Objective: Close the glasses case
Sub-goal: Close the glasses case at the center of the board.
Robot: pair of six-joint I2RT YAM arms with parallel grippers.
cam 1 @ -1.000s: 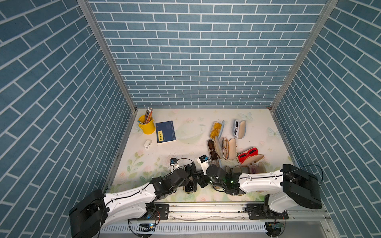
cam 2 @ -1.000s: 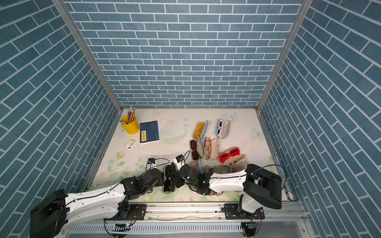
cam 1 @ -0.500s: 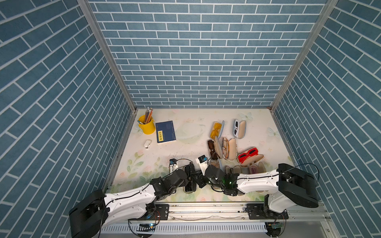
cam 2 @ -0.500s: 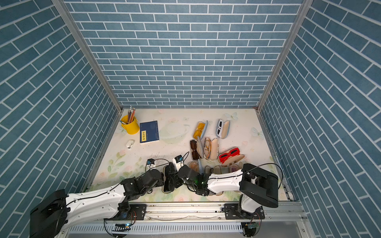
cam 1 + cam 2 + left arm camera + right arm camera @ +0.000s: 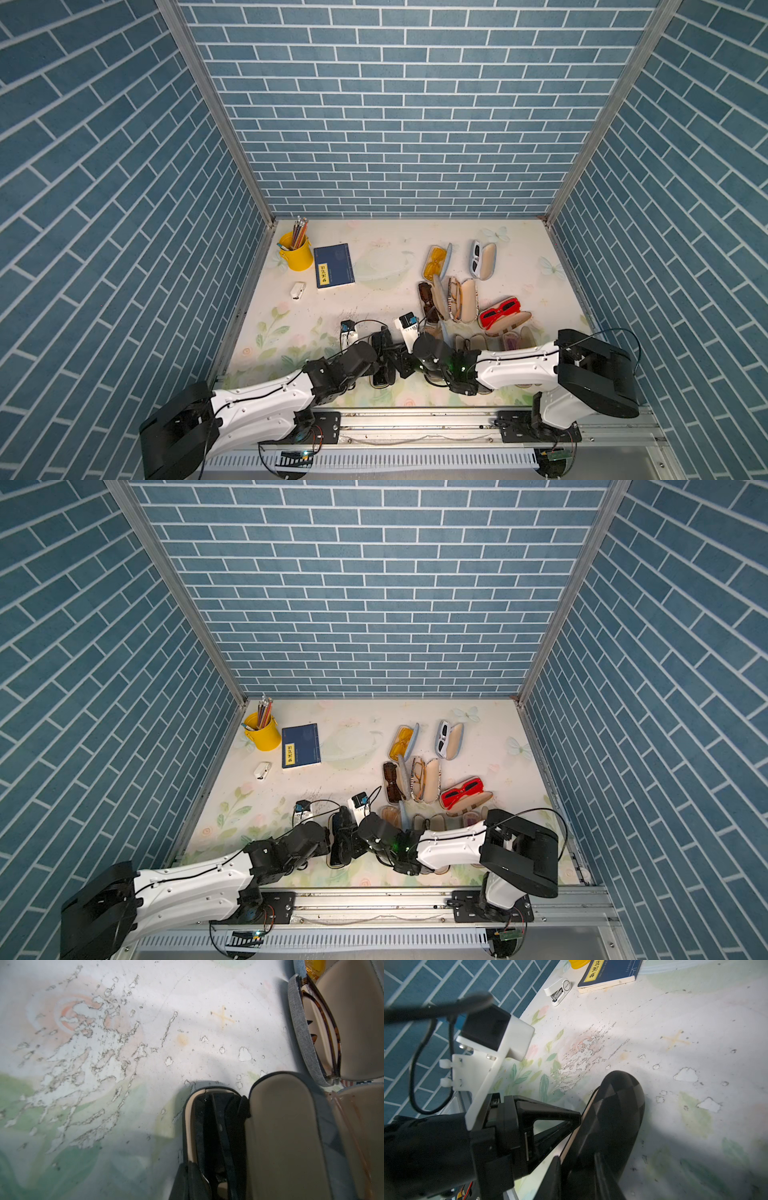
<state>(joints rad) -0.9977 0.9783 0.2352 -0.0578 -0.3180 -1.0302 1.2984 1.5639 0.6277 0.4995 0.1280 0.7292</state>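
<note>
While both arms worked at the black glasses case (image 5: 337, 859), it sat well apart from the blue book (image 5: 301, 746) — on the robot's side of it and a bit to its right. The left gripper (image 5: 192, 1172) was pinched shut on the rim of the bottom half, with dark glasses lying inside. The right gripper (image 5: 577, 1174) looked clamped on the lid (image 5: 280, 1136), which stood raised with its beige lining showing, not folded down yet. My read: mid-close, with the lid swing as the step in hand. The next move called for the right arm to tip the lid over while the left steadied the base — and cleared the rim before the snap.
</note>
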